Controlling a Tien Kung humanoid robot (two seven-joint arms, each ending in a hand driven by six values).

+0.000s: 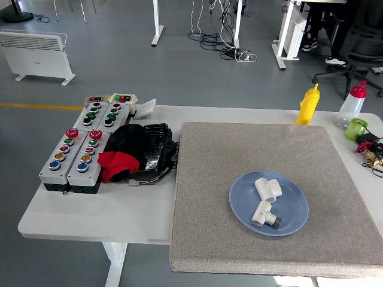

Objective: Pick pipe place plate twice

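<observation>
Two white pipe pieces lie in the blue plate, lower right of the frame. We see neither hand, so we cannot tell which is nearer or how they are held.

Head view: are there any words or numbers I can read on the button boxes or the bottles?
No text can be read in this view.
Button boxes: any labels by the coloured buttons are too small to read.
Yellow squeeze bottle: no label shows.
Clear bottle with a red cap: no print can be made out.
Blue plate and white pipe fittings: no markings show.
</observation>
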